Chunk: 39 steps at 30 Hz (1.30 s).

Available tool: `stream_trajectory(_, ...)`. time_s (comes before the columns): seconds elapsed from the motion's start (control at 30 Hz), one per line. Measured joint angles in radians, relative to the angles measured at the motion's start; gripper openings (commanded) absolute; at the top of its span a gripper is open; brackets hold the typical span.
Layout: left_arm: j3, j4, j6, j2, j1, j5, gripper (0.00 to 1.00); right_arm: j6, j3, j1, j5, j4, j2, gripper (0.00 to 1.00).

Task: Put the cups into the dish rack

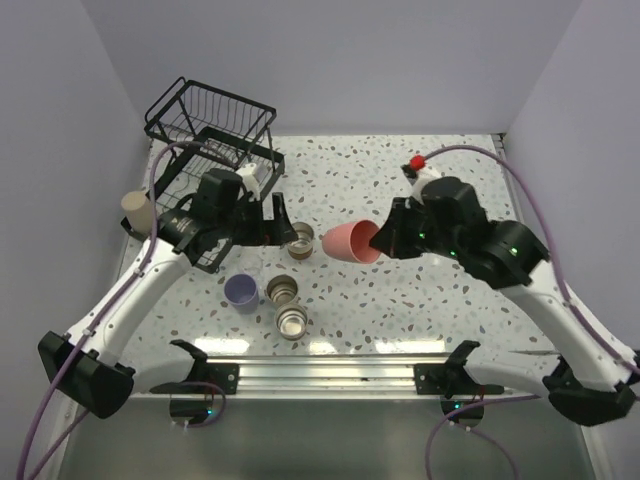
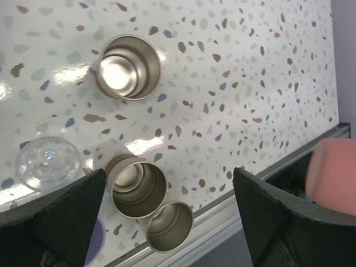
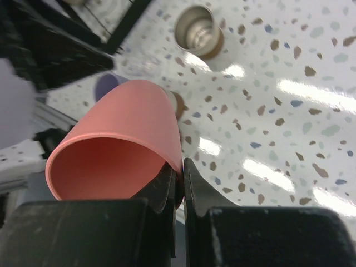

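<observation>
Right gripper clamped on rim of red-pink tumbler, axis horizontal, base pointing left; left gripper, jaws apart, nearer black wire dish rack far left

You're looking at a robotics lab cell, not a kitchen. Plain pale walls are boxing in a speckled terrazzo-print bench on three sides. A left arm and a right arm are sitting bolted at an aluminium rail along the near edge, with purple cables looping off them. The only domestic items are sitting there like props: a black wire dish rack and loose cups.
</observation>
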State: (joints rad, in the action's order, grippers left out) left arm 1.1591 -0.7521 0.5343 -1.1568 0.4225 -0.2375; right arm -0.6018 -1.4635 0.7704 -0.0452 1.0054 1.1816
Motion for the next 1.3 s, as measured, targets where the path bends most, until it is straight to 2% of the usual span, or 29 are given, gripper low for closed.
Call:
stream_trajectory(0.2, 0.089, -0.01, 0.007, -0.062, 0.201, 0.001, 1.0, -0.052, 0.021, 0.001, -0.005, -0.086, -0.254, 0.0)
stream_trajectory(0.3, 0.075, 0.027, 0.047, -0.044, 0.274, -0.052, 1.0, -0.084, 0.062, 0.001, -0.05, -0.111, -0.288, 0.0)
stream_trajectory(0.4, 0.017, 0.126, 0.114, 0.035, 0.286, -0.101, 1.0, -0.134, 0.105, 0.0, -0.091, -0.13, -0.29, 0.0)
stream_trajectory(0.57, -0.14, 0.394, 0.263, 0.236, 0.285, -0.161, 1.0, -0.2, 0.144, -0.012, -0.083, -0.193, -0.271, 0.0)
stream_trajectory(0.73, -0.342, 0.696, 0.403, 0.38, 0.286, -0.185, 1.0, -0.268, 0.134, -0.047, 0.043, -0.321, -0.23, 0.0)
stream_trajectory(1.03, -0.558, 1.154, 0.586, 0.415, 0.286, -0.163, 1.0, -0.458, 0.163, -0.053, 0.298, -0.624, -0.174, 0.0)
stream_trajectory(1.17, -0.586, 1.336, 0.639, 0.383, 0.286, -0.146, 1.0, -0.505, 0.176, -0.053, 0.362, -0.7, -0.149, 0.0)
stream_trajectory(1.3, -0.586, 1.452, 0.66, 0.373, 0.286, -0.134, 1.0, -0.534, 0.204, -0.053, 0.402, -0.732, -0.135, 0.0)
